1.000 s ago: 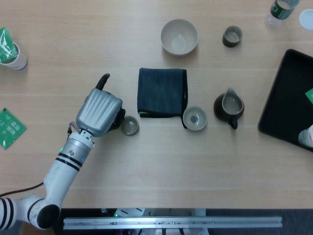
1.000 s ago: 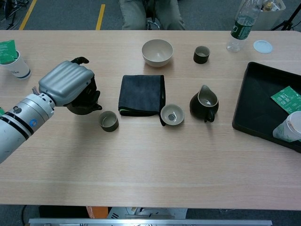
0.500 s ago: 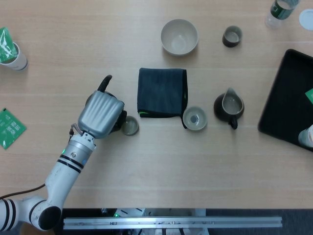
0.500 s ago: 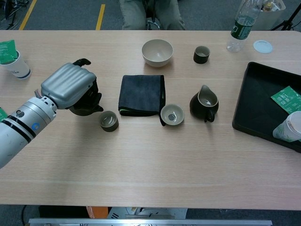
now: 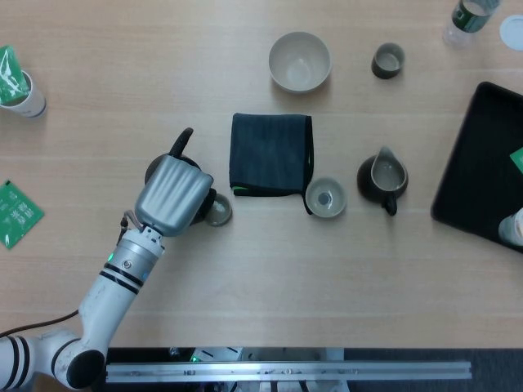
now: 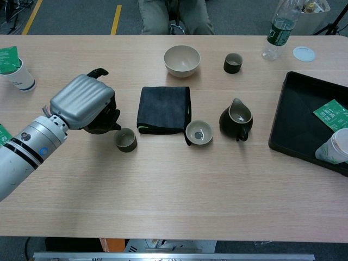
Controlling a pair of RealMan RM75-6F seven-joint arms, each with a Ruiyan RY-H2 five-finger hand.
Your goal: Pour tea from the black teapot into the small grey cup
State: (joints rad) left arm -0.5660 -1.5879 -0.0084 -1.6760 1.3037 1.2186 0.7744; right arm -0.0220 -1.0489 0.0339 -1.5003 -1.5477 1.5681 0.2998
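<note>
My left hand (image 5: 173, 194) grips the black teapot (image 5: 158, 169) from above and hides most of it. The pot's curved handle (image 5: 181, 140) sticks out behind the hand. The small grey cup (image 5: 219, 210) stands upright on the table just right of the hand, close to the pot's spout side. In the chest view the left hand (image 6: 84, 101) covers the teapot (image 6: 103, 128), and the grey cup (image 6: 125, 140) sits just below and right of it. No stream of tea is visible. My right hand appears in neither view.
A dark folded cloth (image 5: 271, 155) lies right of the cup. Past it are a small pale bowl (image 5: 325, 198) and a dark pitcher (image 5: 382, 178). A beige bowl (image 5: 300, 61) and a dark cup (image 5: 388, 60) stand further back. A black tray (image 5: 482, 163) is at the right, a paper cup (image 5: 18, 82) at the far left.
My left hand has carried the teapot slightly to the right, closer to the small grey cup. Everything else stays put.
</note>
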